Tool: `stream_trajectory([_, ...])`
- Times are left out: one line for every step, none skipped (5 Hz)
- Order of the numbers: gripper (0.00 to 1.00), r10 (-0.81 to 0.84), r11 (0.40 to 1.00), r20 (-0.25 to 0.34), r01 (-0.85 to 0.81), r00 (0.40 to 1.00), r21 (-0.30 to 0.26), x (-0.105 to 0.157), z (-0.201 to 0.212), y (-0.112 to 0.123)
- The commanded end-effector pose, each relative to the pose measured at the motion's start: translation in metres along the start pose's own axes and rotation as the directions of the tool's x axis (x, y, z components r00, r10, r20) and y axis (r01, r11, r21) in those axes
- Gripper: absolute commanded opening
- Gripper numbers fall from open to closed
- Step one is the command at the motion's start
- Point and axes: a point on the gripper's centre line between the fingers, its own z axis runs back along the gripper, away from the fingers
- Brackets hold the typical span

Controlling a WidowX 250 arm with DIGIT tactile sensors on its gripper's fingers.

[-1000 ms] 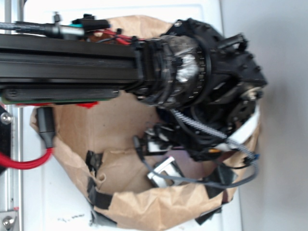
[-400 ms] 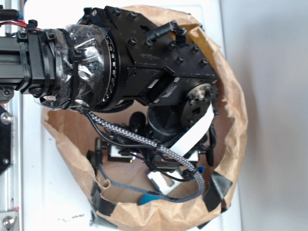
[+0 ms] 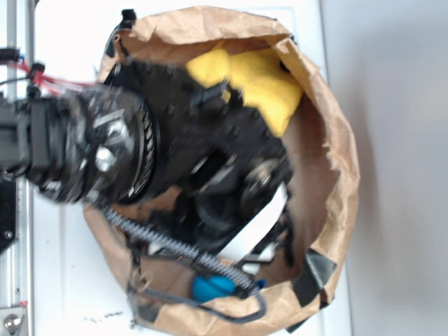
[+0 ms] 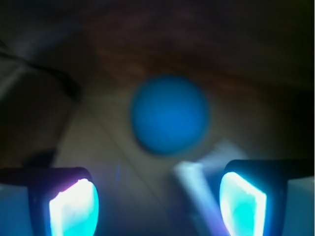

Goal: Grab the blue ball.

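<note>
The blue ball (image 4: 169,114) lies on the brown paper floor, centred ahead of my gripper (image 4: 157,206) in the wrist view. Both glowing pads (image 4: 74,209) stand wide apart with nothing between them, so the gripper is open and short of the ball. From outside, the blue ball (image 3: 212,287) peeks out near the bag's lower rim, partly behind a braided cable (image 3: 178,248). The arm's black body (image 3: 196,150) fills the bag and hides the fingers in that view.
A crumpled brown paper bag (image 3: 341,164) rings the workspace. A yellow cloth (image 3: 255,77) lies at its upper inner wall. A pale metal bracket (image 4: 197,184) sits just inside the right pad. Black tape (image 3: 316,273) patches the bag's rim.
The arm has swung left and down inside the bag, uncovering the yellow cloth. More of the blue ball shows near the lower rim than before.
</note>
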Motion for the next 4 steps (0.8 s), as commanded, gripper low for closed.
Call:
stream_trajectory([1.00, -0.041, 0.996, 0.006, 0.040, 0.999, 0.077, 0.049, 0.012, -0.013])
stream_trajectory([1.00, -0.045, 0.998, 0.024, 0.044, 0.999, 0.052, 0.049, 0.000, -0.011])
stream_trajectory([1.00, -0.082, 0.996, 0.070, 0.085, 0.994, -0.033, 0.041, -0.018, -0.013])
stream_trajectory([1.00, -0.105, 0.985, 0.104, 0.118, 0.989, -0.129, 0.027, -0.023, -0.015])
